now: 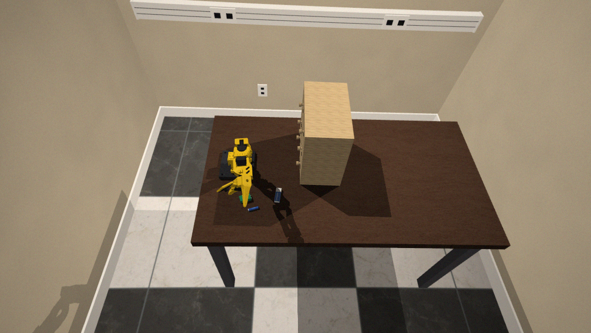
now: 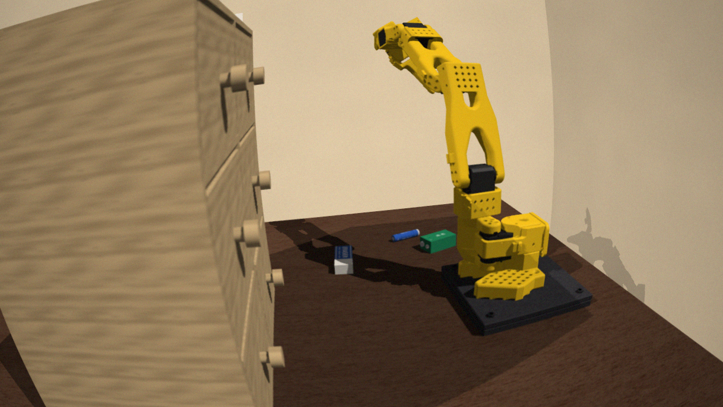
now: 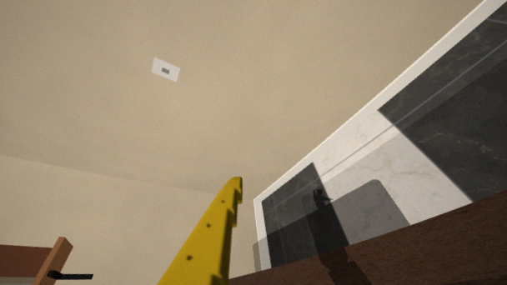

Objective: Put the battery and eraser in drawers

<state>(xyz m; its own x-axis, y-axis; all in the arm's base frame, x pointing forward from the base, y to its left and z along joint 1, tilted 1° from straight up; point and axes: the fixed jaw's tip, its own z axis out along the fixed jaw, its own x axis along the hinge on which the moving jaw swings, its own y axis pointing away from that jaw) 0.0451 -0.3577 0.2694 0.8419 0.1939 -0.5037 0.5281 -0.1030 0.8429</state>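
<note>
From the top camera I see the dark wooden table with the light wood chest standing near its far middle, its knobbed drawer fronts facing nine o'clock toward my arm. All the drawers look flush. The yellow arm sits on a black base plate at about nine o'clock from the chest. Its gripper points toward six o'clock, the jaws spread as wide as they go with nothing between them. The AAA battery, blue, lies on the table just past the tip of the longer jaw, at about five o'clock from it. The eraser, blue sleeve with a white end, lies apart from it at about two o'clock, between the battery and the chest's near corner. A green object peeks out from under the gripper.

On the exterior camera the chest fills the left side, its round knobs sticking out. The arm is folded high above its base plate. On the table, the eraser lies at nine o'clock from the base. The battery and a green 9-volt-style block lie just beside each other farther back. I cannot see the jaw tips here.

The wrist camera looks off the table edge at the tiled floor and wall. One yellow jaw runs up from the bottom edge, with nothing against it.
</note>
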